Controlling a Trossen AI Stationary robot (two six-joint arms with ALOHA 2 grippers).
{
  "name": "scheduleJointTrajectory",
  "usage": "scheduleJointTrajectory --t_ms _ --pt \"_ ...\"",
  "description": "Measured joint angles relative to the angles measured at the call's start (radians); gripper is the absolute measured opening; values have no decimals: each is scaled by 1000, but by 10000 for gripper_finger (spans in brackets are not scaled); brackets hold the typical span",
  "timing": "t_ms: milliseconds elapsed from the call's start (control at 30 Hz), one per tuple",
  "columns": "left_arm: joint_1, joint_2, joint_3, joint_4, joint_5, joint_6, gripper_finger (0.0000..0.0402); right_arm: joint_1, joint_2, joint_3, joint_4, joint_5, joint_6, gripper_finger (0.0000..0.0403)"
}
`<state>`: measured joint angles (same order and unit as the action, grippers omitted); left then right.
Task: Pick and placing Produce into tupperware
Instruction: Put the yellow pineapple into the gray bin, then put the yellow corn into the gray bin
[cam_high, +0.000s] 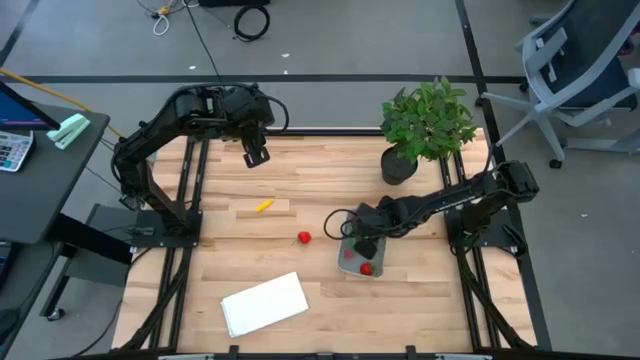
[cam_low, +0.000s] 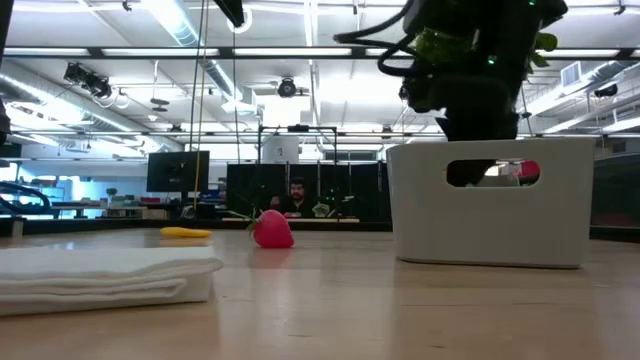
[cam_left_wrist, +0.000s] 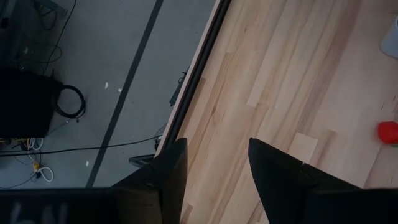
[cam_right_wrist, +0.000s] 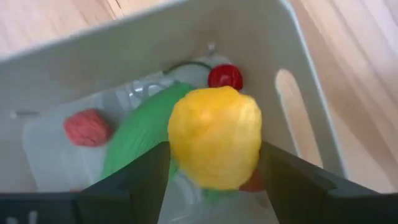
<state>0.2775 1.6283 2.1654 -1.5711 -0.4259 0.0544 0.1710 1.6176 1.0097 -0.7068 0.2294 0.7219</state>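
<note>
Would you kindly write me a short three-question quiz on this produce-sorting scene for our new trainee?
1. True or false: the right gripper holds a yellow piece over the tupperware.
2. Which pieces lie loose on the table? A) a red strawberry and a small yellow piece; B) a green oval only; C) none.
3. Fill in: the left gripper hangs open over the table's ___ edge, high above the table top.

Key: 1 true; 2 A; 3 far.
</note>
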Motion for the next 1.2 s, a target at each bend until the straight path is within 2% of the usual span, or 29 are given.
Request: scheduleJointTrajectory --t_ms 300,500,667,800,967,1200 --pt "0 0 0 0 0 -5 174 -42 0 54 -4 -2 -77 248" --pt "0 1 0 0 6 -129 177 -52 0 170 0 1 -176 248" --pt "-1 2 0 0 40 -237 170 -45 0 257 0 58 -235 248" --pt "-16 1 -11 2 85 -308 166 -37 0 273 -1 144 -262 248" --pt "-99 -14 -136 0 134 -360 164 -31 0 247 -3 198 -281 248" --pt "-219 -53 -448 0 112 -360 156 -24 1 230 -51 198 -289 248"
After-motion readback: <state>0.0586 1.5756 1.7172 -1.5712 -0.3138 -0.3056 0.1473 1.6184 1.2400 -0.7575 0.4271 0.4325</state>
